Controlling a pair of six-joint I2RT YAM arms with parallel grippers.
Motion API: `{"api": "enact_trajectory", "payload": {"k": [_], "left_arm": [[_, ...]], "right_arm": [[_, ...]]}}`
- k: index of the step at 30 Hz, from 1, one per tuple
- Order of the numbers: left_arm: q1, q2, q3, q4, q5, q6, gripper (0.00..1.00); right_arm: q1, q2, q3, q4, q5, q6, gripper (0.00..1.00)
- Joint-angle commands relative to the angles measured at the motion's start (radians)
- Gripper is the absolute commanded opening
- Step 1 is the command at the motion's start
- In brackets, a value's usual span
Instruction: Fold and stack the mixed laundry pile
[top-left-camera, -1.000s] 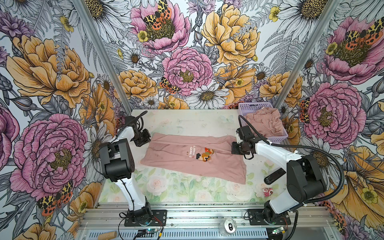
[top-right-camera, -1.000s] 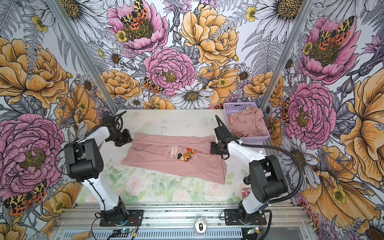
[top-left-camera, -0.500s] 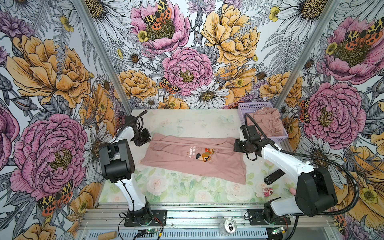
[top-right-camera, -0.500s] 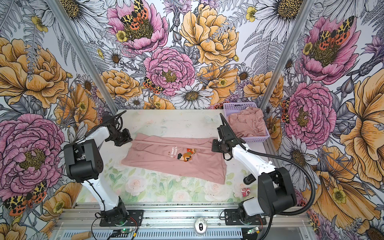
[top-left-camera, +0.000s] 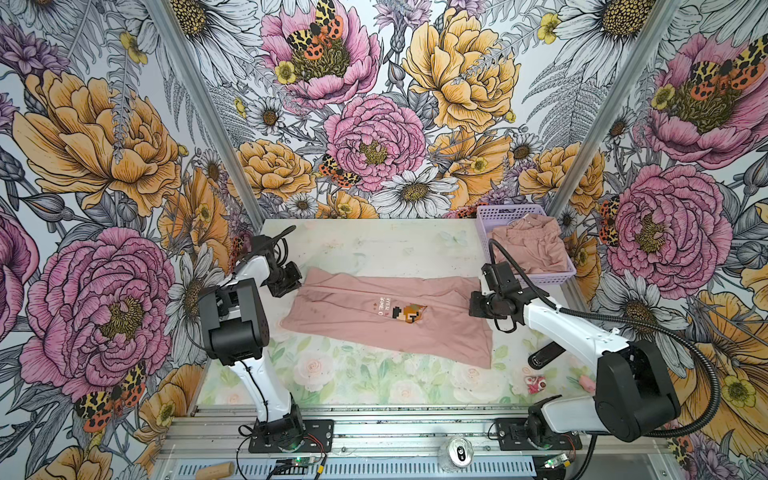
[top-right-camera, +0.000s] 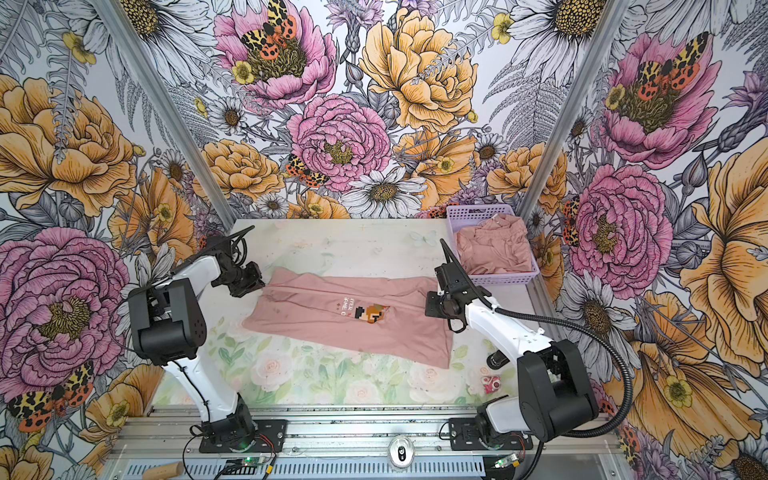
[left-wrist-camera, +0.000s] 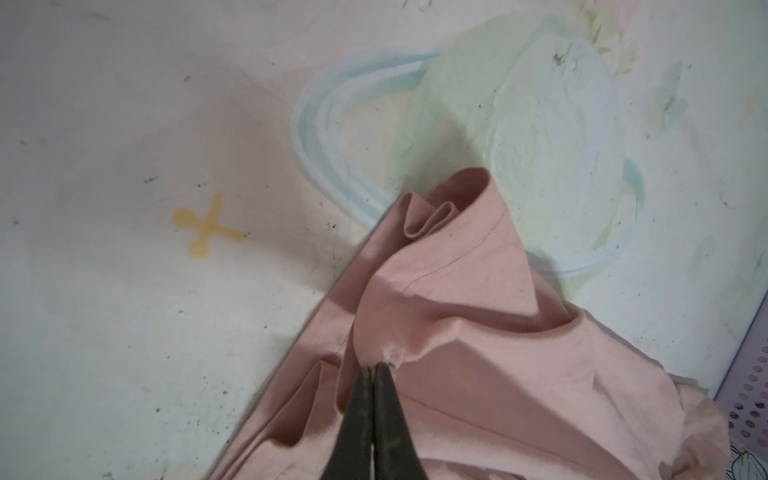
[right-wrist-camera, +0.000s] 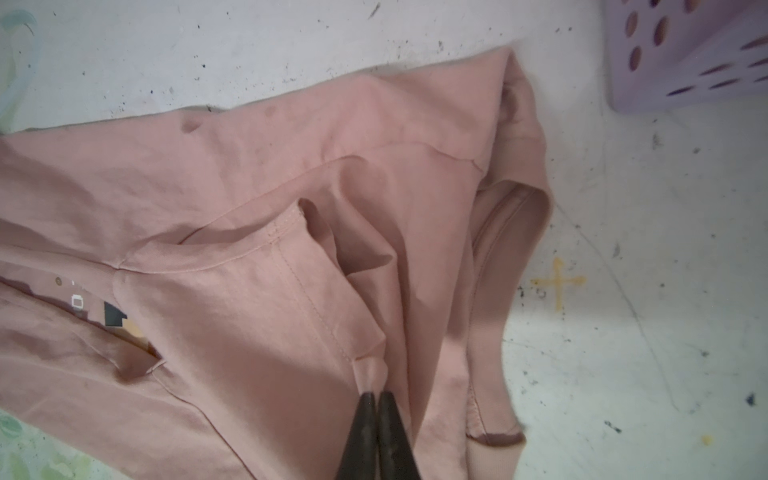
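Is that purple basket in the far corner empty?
No, in a top view the basket holds a crumpled heap of pink clothes.

A dusty-pink fabric T-shirt with a pixel-art figure (top-right-camera: 316, 320) lies stretched across the floral-printed bench (top-right-camera: 353, 245), the left hand (top-right-camera: 258, 285) at one end and the right hand (top-right-camera: 430, 309) at the other, near a lavender perforated plastic basket (top-right-camera: 478, 212) holding crumpled pink garments (top-right-camera: 494, 249).
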Motion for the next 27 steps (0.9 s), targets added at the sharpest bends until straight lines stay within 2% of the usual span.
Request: {"api": "enact_trajectory", "payload": {"k": [1,11,27], "left_arm": [[0.008,0.009,-0.034,-0.007,-0.039,0.022,0.0],[0.003,0.045,-0.058,-0.006,-0.088,0.024,0.0],[-0.01,0.093,0.012,-0.017,-0.105,0.028,0.0]], "right_arm": [[0.013,0.023,-0.016,0.016,0.002,0.024,0.0],[0.051,0.075,-0.036,0.036,0.021,0.051,0.0],[0.073,0.084,-0.048,0.017,0.015,0.061,0.0]]}}
